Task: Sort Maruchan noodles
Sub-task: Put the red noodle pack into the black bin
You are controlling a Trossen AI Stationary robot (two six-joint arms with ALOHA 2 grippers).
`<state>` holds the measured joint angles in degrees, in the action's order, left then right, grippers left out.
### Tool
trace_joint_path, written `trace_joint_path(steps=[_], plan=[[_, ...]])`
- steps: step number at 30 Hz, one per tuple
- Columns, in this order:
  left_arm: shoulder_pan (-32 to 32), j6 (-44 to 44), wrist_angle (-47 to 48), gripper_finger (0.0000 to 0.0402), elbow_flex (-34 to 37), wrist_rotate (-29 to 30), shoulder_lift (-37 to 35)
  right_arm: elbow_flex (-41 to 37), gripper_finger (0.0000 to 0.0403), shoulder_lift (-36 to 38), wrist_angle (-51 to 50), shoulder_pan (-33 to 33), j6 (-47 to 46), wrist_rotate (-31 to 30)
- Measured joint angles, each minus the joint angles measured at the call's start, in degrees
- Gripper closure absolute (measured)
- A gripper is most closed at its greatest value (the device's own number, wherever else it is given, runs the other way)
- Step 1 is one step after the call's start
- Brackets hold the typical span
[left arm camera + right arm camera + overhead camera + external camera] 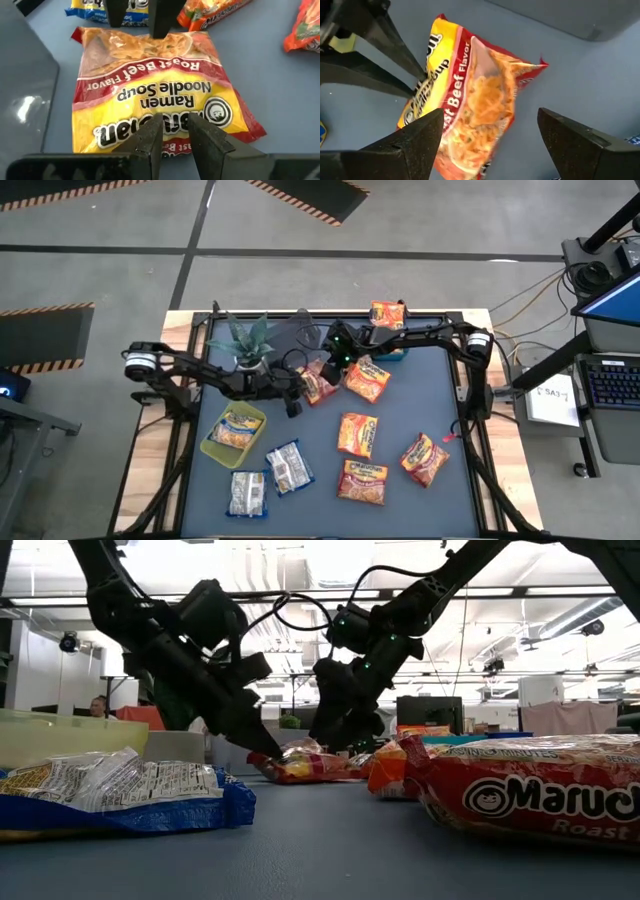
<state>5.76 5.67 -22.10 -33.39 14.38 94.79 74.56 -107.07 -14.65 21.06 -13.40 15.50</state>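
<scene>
Orange-red and yellow, the roast beef noodle packet (160, 95) lies on the table (400, 410) near the far middle; the left claw (175, 131) is part open just over its near edge. Beyond, the right claw (490, 137) hangs spread wide over its other end, suggesting a handover; next, probably, the left carries it to its pile.

Overhead view evenly lit, soft short shadows under the arms on the table (400, 490). Low view strongly backlit: ceiling lights (300, 565) blown out, arms nearly silhouettes, nearest packet (540, 795) soft, perhaps out of focus. Wrist views bright; mild glare on packet (160, 85) plastic, own fingers (415, 145) blurred
</scene>
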Motion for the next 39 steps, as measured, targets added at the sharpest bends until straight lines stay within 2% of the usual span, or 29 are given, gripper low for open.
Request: trace_joint_path(steps=[7,12,21,27,29,32,39], plan=[[-0.02,1.15,1.70,0.0326,0.05,0.06,1.22,-0.21,0.0090,0.00,0.27,-0.02,0.54,0.01],[-0.01,1.56,8.28,0.0326,0.73,-0.65,0.93,-0.66,0.0090,0.00,1.86,-0.02,0.56,0.03],[-0.02,2.67,7.48,0.0326,1.21,-0.65,0.91,-1.92,0.0090,0.00,6.70,0.10,-0.21,2.48],[-0.75,1.81,8.45,0.0326,1.60,-5.36,-2.46,-2.01,0.0090,0.02,5.96,1.89,-0.01,2.39],[-0.98,0.65,7.66,0.0326,1.51,-5.18,-3.97,-2.12,0.0090,0.02,5.89,2.30,0.17,2.32],[-0.90,-1.71,4.59,0.0326,1.49,-1.86,-4.48,-2.19,0.0090,0.02,5.98,2.49,0.56,2.43],[-0.25,-3.55,-2.99,0.0326,1.41,-0.80,0.82,-3.18,0.0090,0.07,6.45,2.29,0.52,2.47]])
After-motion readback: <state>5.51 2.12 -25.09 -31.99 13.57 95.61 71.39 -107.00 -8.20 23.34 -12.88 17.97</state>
